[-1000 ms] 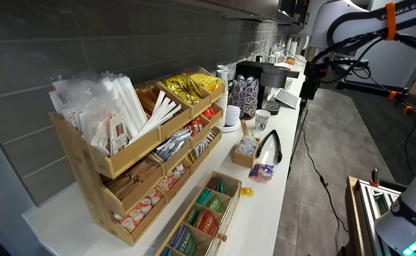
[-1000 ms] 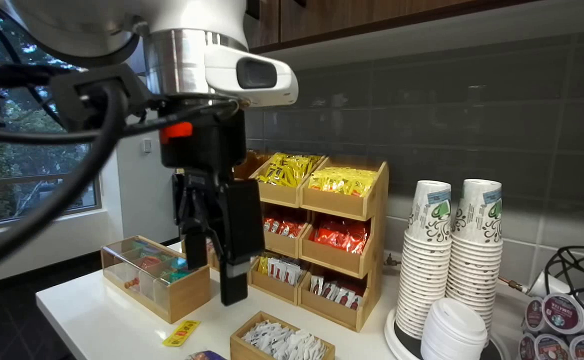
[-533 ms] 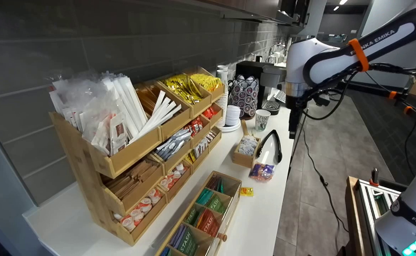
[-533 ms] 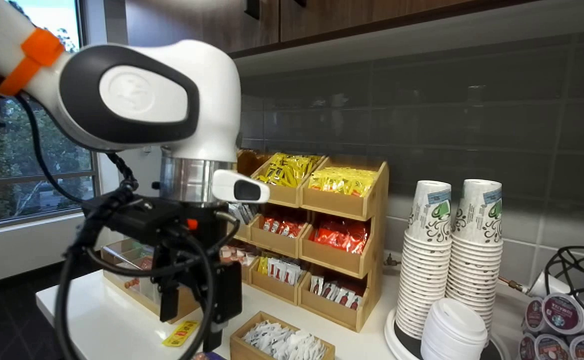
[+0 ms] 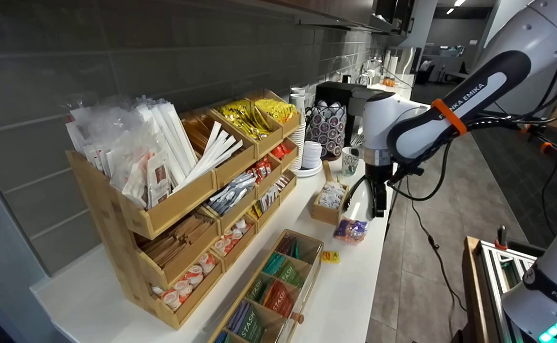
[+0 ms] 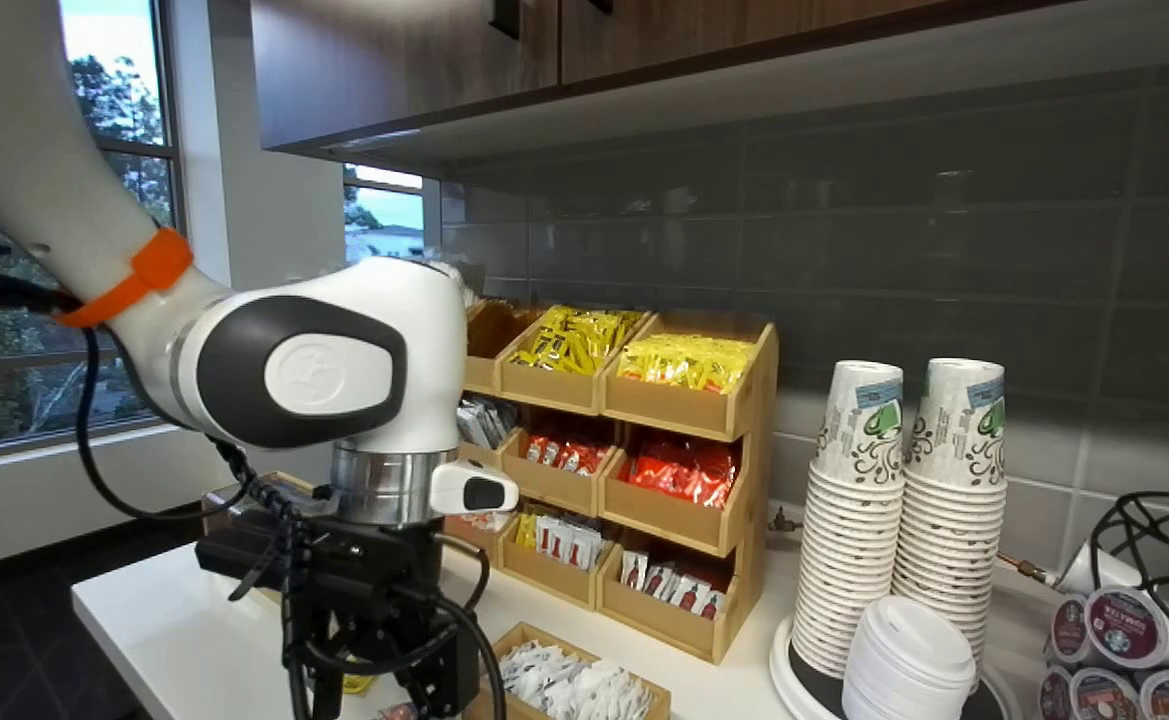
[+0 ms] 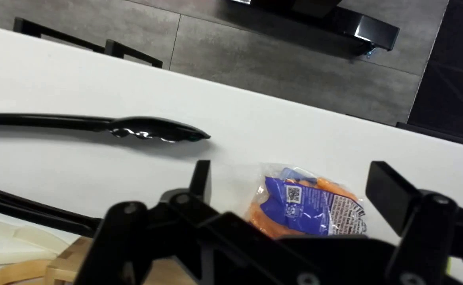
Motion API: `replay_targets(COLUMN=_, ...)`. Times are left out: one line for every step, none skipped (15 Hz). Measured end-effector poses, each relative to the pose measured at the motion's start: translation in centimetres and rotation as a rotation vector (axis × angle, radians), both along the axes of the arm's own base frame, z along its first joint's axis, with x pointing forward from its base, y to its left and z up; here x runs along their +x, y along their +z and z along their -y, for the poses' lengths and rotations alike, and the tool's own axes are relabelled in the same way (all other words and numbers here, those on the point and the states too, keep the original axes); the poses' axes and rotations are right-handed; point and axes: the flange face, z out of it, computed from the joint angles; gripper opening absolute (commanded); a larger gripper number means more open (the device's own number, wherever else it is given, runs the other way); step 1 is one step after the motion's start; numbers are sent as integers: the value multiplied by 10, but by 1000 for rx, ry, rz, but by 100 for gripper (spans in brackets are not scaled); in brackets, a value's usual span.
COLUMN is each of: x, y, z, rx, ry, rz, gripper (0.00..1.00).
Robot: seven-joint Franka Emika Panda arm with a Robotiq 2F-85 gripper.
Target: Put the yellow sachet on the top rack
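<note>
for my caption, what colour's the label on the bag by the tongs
Mostly purple; the label shows best in the wrist view.

Bag (image 5: 352,230) lies between tongs (image 7: 148,126) and yellow sachet (image 5: 330,257), counter edge (image 7: 334,118) free

Black tongs (image 7: 104,123) near purple packet (image 7: 304,209)

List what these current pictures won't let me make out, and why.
In the wrist view, the lower part of the bag: hidden by the gripper.
In the wrist view, the handle end of the tongs: cut off by the left edge.
In an exterior view, most of the sachet: hidden by the gripper.
In an exterior view, the far part of the top rack: hidden by the arm.
</note>
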Motion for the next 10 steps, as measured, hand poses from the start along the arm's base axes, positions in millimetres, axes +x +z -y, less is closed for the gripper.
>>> replay_targets(x=3, y=-9, z=-9, rx=-3, ry=30, rz=3, gripper=100)
replay_targets(x=5, y=-18, z=-19, rx=-5, ry=61, rz=5, gripper=100)
replay_targets(x=8, y=-26, z=-29, rx=-7, ry=91, rz=8, gripper=100)
replay_targets(x=10, y=-33, z=-38, rx=-7, ry=121, rz=13, gripper=100)
replay_targets(x=12, y=-38, z=-47, rx=-8, ry=148, rz=24, gripper=100)
replay_targets(x=14, y=-42, z=-54, rx=-6, ry=168, rz=35, gripper=100)
replay_targets(x=16, y=-44, z=-61, rx=-3, ry=185, rz=48, gripper=100)
replay_targets(x=18, y=-46, z=-68, rx=1, ry=200, rz=62, gripper=100)
replay_targets(x=20, y=-47, z=-74, rx=4, ry=216, rz=76, gripper=100)
replay_targets(x=22, y=-48, z=-80, rx=7, ry=231, rz=88, gripper=100)
